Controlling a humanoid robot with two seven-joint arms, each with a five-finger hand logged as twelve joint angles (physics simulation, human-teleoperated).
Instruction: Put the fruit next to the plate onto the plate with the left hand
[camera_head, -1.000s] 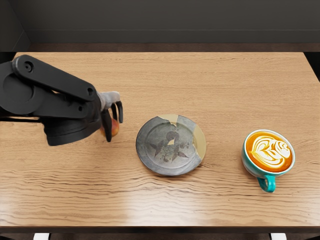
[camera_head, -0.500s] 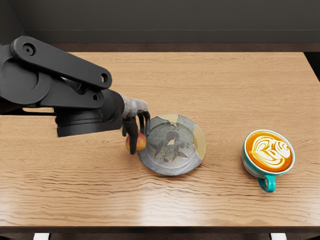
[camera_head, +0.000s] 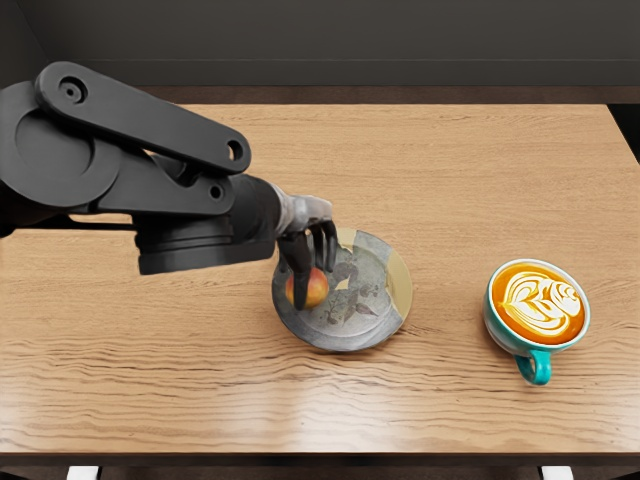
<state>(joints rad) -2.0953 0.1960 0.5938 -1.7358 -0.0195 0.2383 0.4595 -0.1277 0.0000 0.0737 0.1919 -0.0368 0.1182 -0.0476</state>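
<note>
The left arm (camera_head: 150, 190) is bulky matte black, with a round disc joint, a flat link bearing small round holes, a thick cylindrical forearm, a pale grey wrist and a left hand (camera_head: 308, 240) of slim black fingers (camera_head: 299, 268).

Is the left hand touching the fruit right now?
Touching. The head view shows the left hand's dark fingers curled over the fruit, one crossing its face with no gap, over the plate.

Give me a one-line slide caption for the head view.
Left hand grips the fruit over the left side of the plate, coffee cup standing apart.
</note>
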